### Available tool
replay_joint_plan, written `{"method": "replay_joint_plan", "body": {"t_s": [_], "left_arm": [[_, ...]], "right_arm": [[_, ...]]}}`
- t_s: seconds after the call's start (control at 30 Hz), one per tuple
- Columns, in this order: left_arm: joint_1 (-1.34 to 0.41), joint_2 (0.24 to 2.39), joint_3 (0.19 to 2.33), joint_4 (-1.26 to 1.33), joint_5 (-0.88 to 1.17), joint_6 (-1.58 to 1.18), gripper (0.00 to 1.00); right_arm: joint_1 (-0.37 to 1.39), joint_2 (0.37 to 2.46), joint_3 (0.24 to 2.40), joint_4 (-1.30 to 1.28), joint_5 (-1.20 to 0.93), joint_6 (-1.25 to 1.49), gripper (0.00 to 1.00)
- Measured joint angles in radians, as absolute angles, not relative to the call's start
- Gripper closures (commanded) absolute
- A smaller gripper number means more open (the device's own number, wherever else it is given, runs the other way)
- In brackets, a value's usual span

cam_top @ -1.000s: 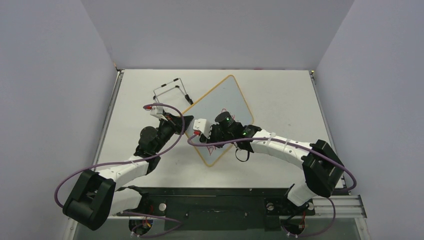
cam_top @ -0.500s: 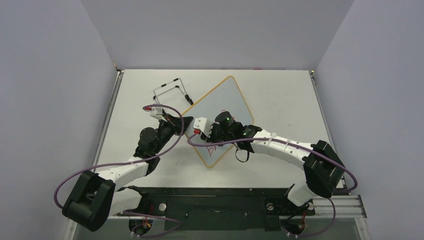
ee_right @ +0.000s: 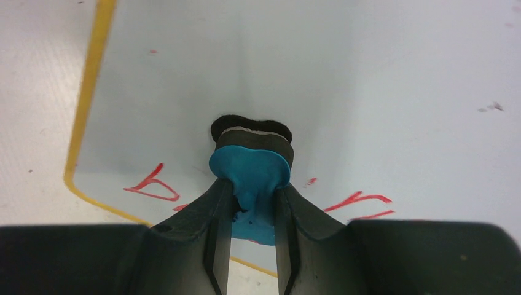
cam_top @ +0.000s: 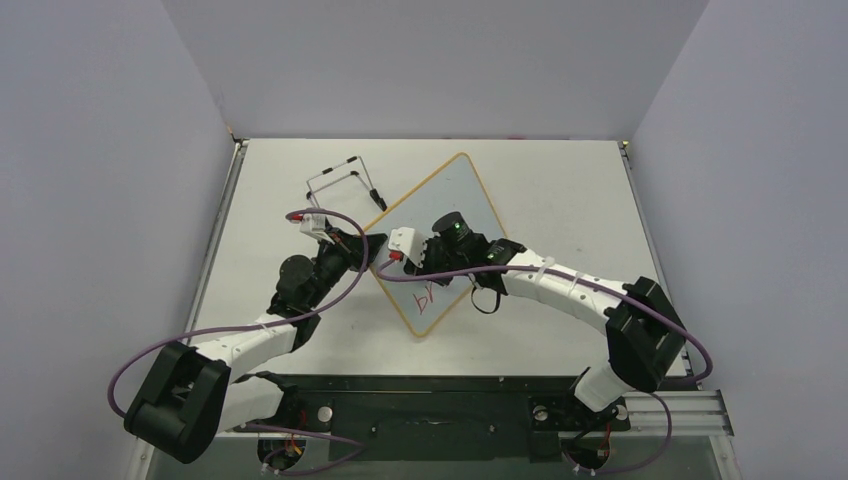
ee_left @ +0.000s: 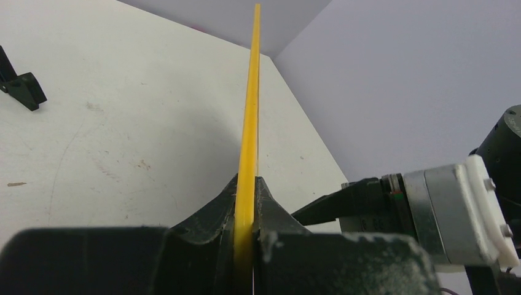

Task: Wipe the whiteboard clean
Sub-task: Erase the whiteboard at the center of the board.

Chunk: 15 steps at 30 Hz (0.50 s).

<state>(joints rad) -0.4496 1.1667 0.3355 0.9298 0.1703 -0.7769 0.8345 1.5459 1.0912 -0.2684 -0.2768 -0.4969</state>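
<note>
- The right gripper (ee_right: 252, 188) is clenched on a small blue foam eraser block with a black felt base (ee_right: 250, 165). The foam bulges between the two black fingers, and the felt is pressed flat against the board.
- The left gripper (ee_left: 247, 184) is clamped tight on the thin yellow frame of the board, which is seen edge-on running straight away from its fingers.
- The flat, rounded-corner whiteboard with a glossy white face and tan-yellow frame (cam_top: 455, 195) is held up at a slant over the middle of the table. It is turned like a diamond, with corners at about 12, 3, 6 and 9 o'clock in the top view.
- The left gripper's hold is at the 9 o'clock corner. The eraser meets the face at about 8 o'clock from the board's middle.
- Red handwriting (cam_top: 425, 299) sits toward the 6 o'clock corner. In the right wrist view, red strokes show on both sides of the eraser, just nearer the camera than the felt.
- The upper half of the face, toward 12 o'clock, shows only a few faint specks.
- A thin black wire stand (cam_top: 341, 180) rests on the table at about 10 o'clock from the board, apart from it.
- The pale, scuffed white table (cam_top: 570, 190) is closed in by plain grey-lilac walls (cam_top: 420, 60) at 9, 12 and 3 o'clock.
</note>
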Motion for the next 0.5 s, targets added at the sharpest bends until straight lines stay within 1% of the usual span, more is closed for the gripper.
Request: {"method": "replay_joint_plan", "body": {"t_s": [0.13,0.27,0.37,0.5], "left_arm": [[-0.450,1.167,0.336,0.930,0.172,-0.778,1.00],[-0.450,1.167,0.336,0.930,0.172,-0.777,1.00],[-0.450,1.168,0.336,0.930,0.167,-0.778,1.00],[-0.450,1.169,0.336,0.931,0.166,-0.779,1.00]], "right_arm": [[0.871,1.549,1.098,-0.284,-0.297,-0.500,1.00],[0.884,1.548,1.089,-0.224,-0.246,-0.397,1.00],[0.864,1.536,1.061,-0.159,-0.204,-0.326,1.00],[0.803,1.530,1.048,-0.126,-0.200,-0.313,1.00]]}}
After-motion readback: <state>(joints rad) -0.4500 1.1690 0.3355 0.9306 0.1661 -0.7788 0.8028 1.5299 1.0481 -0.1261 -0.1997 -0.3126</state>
